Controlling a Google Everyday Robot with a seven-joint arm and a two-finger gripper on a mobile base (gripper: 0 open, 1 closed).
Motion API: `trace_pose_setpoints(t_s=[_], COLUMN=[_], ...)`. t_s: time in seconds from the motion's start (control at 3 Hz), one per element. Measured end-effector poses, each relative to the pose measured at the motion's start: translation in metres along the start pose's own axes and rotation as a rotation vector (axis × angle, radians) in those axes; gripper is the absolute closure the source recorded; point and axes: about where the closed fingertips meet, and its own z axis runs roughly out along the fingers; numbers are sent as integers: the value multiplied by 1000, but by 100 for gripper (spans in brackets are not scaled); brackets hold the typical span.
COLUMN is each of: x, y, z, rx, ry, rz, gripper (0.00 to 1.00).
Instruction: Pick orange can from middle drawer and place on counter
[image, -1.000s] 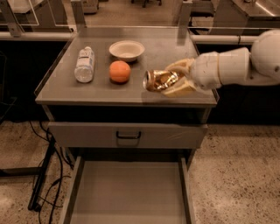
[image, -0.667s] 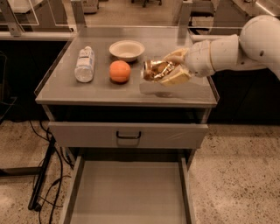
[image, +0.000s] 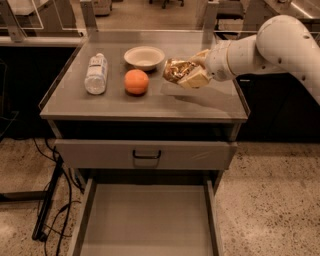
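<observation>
Above the counter (image: 115, 102), toward its right side, the gripper (image: 192, 76) is clamped around the orange can (image: 174, 70).

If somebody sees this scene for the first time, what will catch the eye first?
First, the white arm at the right, its gripper shut on the shiny orange can just above the counter. Next, the round orange fruit left of the can, in front of a white bowl, with a clear bottle lying further left. Below, the middle drawer stands pulled open.
</observation>
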Motion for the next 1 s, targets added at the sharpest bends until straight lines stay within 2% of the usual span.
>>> trace_pose_setpoints(t_s=[0.67,1.0], x=[-1,13], y=[7,20], z=[4,13], rx=[-20,-60], ry=[4,36], rz=[-17,-23], gripper=[100,100])
